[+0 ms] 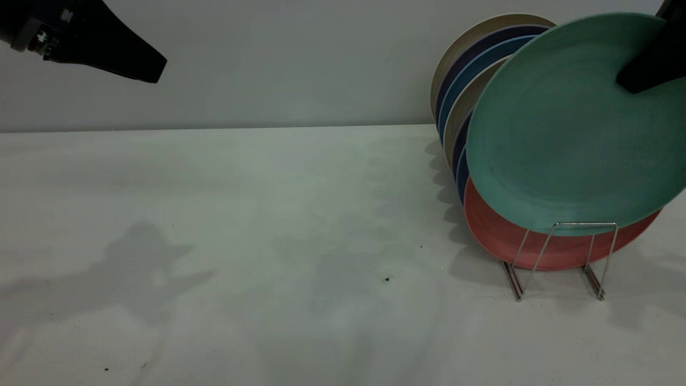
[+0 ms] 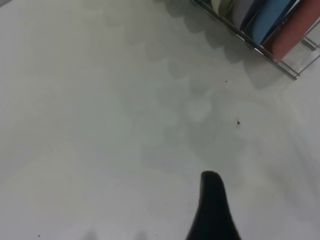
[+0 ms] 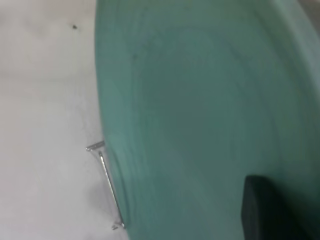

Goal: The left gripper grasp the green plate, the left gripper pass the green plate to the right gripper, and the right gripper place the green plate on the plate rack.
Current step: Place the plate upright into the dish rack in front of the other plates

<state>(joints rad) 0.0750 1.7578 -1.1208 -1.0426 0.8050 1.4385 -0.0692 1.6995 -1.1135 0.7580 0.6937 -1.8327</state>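
Note:
The green plate (image 1: 563,134) stands tilted at the front of the plate rack (image 1: 560,257), just ahead of the salmon-pink plate (image 1: 509,241). Its lower rim sits behind the top of the rack's front wire loop. My right gripper (image 1: 635,80) is shut on the plate's upper right rim, with one black finger lying across its face. In the right wrist view the plate (image 3: 200,110) fills the frame, with that finger (image 3: 262,210) on it and a rack wire (image 3: 107,180) beside it. My left gripper (image 1: 155,67) hangs empty, high at the far left, well above the table (image 2: 100,125).
Several plates, beige and dark blue (image 1: 471,64), stand in the rack behind the salmon one, against the back wall. The left wrist view shows the rack's front end with the blue and salmon plates (image 2: 280,25). Small dark specks (image 1: 387,279) lie on the white table.

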